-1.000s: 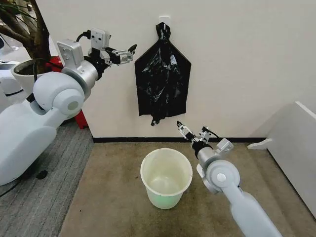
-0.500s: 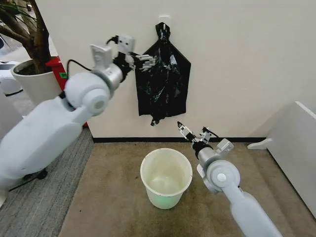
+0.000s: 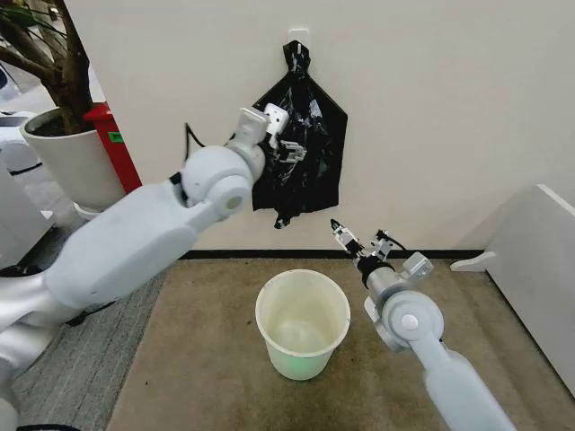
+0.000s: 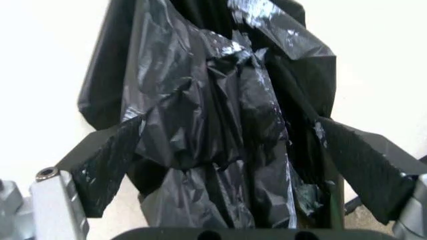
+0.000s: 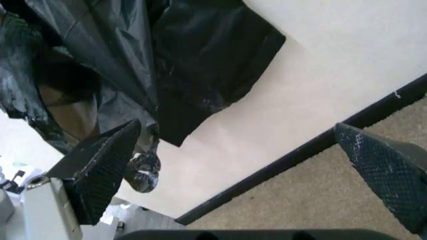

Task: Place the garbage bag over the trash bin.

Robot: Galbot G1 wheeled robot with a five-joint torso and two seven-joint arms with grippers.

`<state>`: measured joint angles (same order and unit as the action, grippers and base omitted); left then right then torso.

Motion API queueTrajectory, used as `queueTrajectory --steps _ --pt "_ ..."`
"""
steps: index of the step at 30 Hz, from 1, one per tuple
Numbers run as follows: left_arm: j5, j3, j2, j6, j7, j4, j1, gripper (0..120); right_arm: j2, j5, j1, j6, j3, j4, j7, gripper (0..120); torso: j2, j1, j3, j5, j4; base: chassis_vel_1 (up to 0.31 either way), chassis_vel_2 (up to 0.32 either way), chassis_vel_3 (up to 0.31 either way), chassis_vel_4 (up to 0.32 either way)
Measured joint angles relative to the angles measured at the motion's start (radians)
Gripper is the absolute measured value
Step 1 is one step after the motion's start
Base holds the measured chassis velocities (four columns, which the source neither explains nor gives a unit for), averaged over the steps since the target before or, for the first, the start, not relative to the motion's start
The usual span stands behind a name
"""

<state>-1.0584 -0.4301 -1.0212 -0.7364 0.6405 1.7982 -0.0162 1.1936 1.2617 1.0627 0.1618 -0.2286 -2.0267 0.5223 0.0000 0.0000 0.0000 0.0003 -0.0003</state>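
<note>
Garbage bag [image 3: 298,135]: hanging on wall, above trash bin [image 3: 303,323].
Left gripper [image 3: 285,149]: jaws spread, film between them, not yet pinched.
Right gripper [image 3: 358,242]: agape, empty, below bag.
Advice: pinch a thick fold mid-bag; close squarely.

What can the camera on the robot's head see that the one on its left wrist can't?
The head view alone takes in the whole scene: the trash bin standing on the carpet, the right claw hovering open below the hanging bag, a plant pot off to the left, and the left claw reaching to the bag. The left wrist view alone gives the close-up: crinkled black film lying between its two open fingers, not yet pinched. Both show the garbage bag hanging against the white wall.
</note>
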Motion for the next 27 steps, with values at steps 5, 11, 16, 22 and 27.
queueTrajectory --steps 5,11,16,22,27 --pt "-0.002 -0.026 -0.031 -0.005 0.011 -0.039 -0.009 100 0.002 -0.001 0.017 0.002 -0.019 -0.003 -0.010 100 0.000 0.000 0.000 0.0000 0.0003 0.000 0.000 0.000 0.000" --pt "0.000 -0.041 -0.046 -0.005 0.020 -0.070 -0.009 100 0.003 -0.002 0.025 0.003 -0.031 -0.005 -0.013 100 0.000 0.000 0.000 -0.0001 0.0003 0.000 0.000 0.000 0.000" --pt "0.004 -0.046 -0.057 -0.003 0.036 -0.089 -0.004 100 0.006 -0.006 0.029 0.003 -0.031 -0.006 -0.014 100 0.000 0.000 0.000 -0.0002 0.0002 0.000 0.000 0.000 0.000" --pt "0.007 -0.047 -0.049 -0.001 0.042 -0.107 0.004 100 0.007 -0.009 0.033 0.003 -0.030 -0.007 -0.017 100 0.000 0.000 0.000 -0.0004 0.0004 0.000 0.000 0.000 0.000" --pt "0.013 -0.047 -0.042 -0.001 0.044 -0.113 0.010 100 0.007 -0.009 0.032 0.003 -0.026 -0.007 -0.017 100 0.000 0.000 0.000 -0.0004 0.0002 0.000 0.000 0.000 0.000"
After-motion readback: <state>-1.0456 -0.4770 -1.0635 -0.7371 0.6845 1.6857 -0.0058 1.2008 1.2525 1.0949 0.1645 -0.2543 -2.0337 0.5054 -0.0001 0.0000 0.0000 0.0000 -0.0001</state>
